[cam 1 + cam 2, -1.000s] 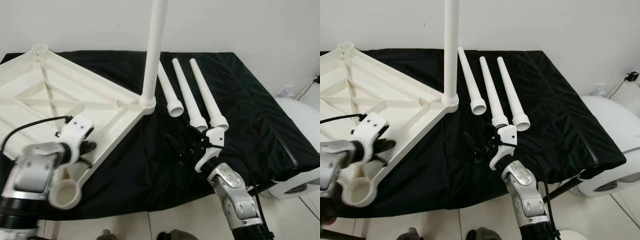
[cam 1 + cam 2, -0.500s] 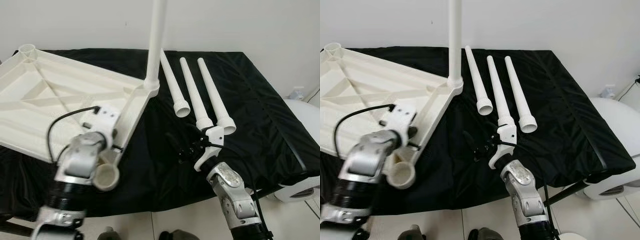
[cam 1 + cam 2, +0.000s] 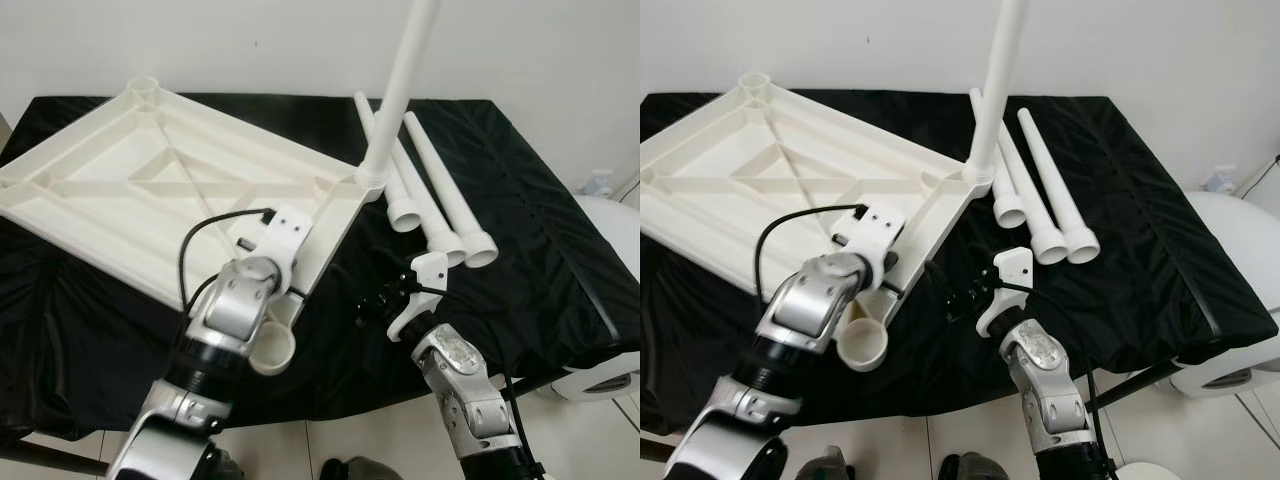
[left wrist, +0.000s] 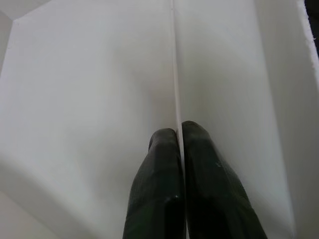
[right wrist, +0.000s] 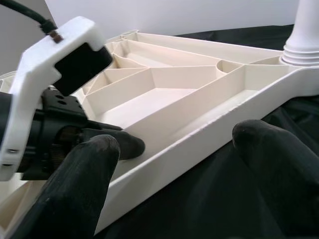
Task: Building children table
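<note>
Your left gripper [image 4: 178,137] jaws pinch a table panel [image 3: 150,190] rib; right gripper [image 5: 179,164], jaws spread, sits nearer three loose legs [image 3: 440,215] lying lengthwise beyond it.

1 tabletop [image 3: 150,200], 1 fitted leg [image 3: 400,90], 3 loose legs [image 3: 440,205], 2 claws [image 3: 965,297]

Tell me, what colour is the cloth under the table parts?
Black: the cloth shows best in the right eye view.
</note>
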